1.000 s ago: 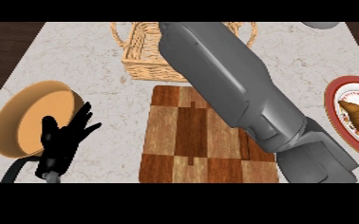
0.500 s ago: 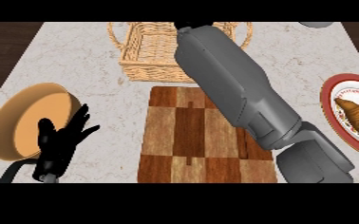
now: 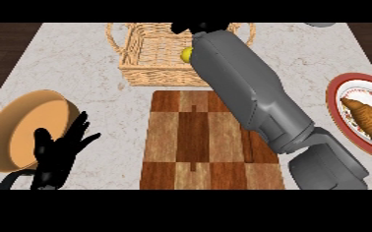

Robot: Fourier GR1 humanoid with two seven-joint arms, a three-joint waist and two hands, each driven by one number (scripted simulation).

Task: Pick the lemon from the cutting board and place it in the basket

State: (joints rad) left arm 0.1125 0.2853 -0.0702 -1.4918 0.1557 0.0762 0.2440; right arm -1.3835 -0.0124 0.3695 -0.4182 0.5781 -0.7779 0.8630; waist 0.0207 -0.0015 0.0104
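— While the right robot hand (image 3: 198,28) hangs over the basket (image 3: 149,54), which step is this?
— Placing, I judge. The lemon (image 3: 187,54) shows beside the forearm, inside the basket; whether the fingers hold it, I cannot tell.
— Next?
— Letting go, then lifting clear.
— Elsewhere?
— The cutting board (image 3: 193,142) lies on the pale speckled table (image 3: 80,64); the left robot hand (image 3: 58,150) rests open by a bowl (image 3: 33,128).

Even, bright, diffuse light; faint soft shadows under the basket (image 3: 156,59); no glare, mild softness throughout.
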